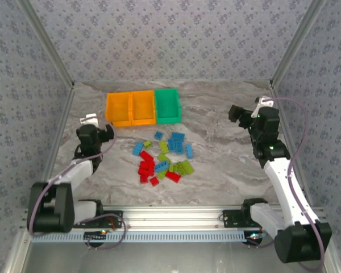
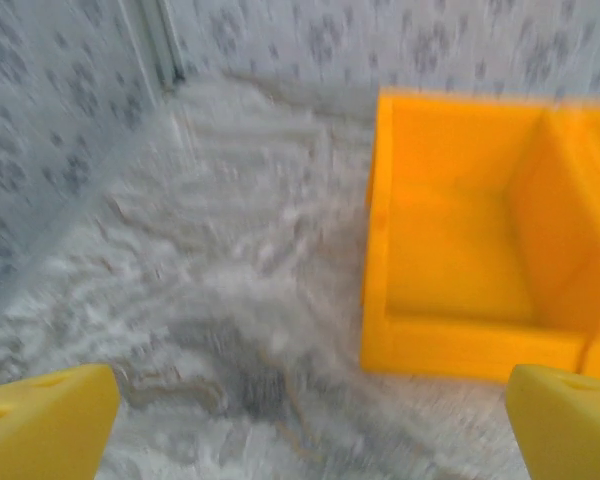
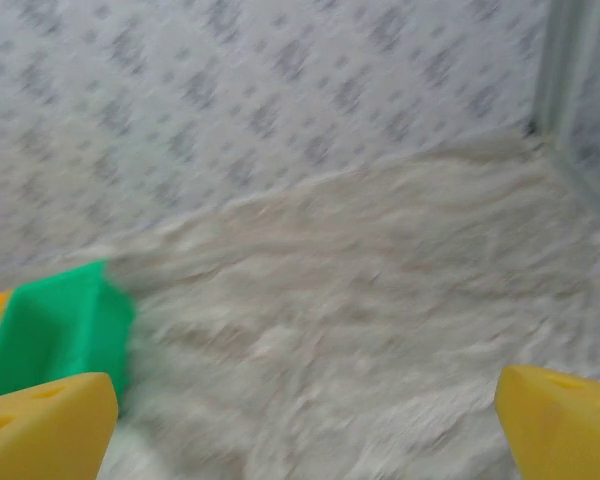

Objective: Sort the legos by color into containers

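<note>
Sorting seems not yet begun: left gripper (image 2: 305,428) and right gripper (image 3: 305,420) hang open and empty, legos (image 1: 162,156) lie heaped mid table (image 1: 227,165) before empty bins (image 1: 119,121); next, one gripper must descend onto a brick.

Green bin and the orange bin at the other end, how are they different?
The green bin is green; the end orange bin is orange. The green bin sits at the right end of the row, the orange bin at the left end. The orange bin is right by the left claw; the green bin is farther from it. Both are open-topped, joined in one row, and look empty.
</note>
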`<state>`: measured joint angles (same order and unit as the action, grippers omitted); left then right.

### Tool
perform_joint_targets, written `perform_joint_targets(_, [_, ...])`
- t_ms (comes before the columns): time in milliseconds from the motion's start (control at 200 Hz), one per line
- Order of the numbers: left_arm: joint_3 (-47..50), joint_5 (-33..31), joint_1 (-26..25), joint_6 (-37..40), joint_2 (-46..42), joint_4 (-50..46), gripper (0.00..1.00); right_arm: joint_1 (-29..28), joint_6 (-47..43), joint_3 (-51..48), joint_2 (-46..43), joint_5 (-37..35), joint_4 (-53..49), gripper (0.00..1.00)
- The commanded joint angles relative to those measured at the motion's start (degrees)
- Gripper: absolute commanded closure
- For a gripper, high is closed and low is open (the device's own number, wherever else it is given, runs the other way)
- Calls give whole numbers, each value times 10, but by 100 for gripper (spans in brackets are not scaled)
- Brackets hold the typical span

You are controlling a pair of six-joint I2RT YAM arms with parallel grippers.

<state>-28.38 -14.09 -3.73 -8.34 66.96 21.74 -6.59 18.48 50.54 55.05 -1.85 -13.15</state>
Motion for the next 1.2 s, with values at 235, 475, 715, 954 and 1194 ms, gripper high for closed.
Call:
perform_joint_targets(235, [-174,144,-82,-278,-56,-505,5,-260,51,161,144,95,-407,0])
perform_joint_targets(475, [-225,139,-202,-178,79,-552,19,-371,82,173,200,66,-362,0])
perform_joint_targets(715, [-291,99,-222,-149,208,-534,30,-411,85,204,230,22,-385,0])
perform_joint_targets(954, [-338,83,-222,-132,293,-551,41,-423,94,211,227,-2,-399,0])
perform_joint_targets(1194, [-345,116,-221,-121,339,-547,41,-426,101,210,229,-12,-399,0])
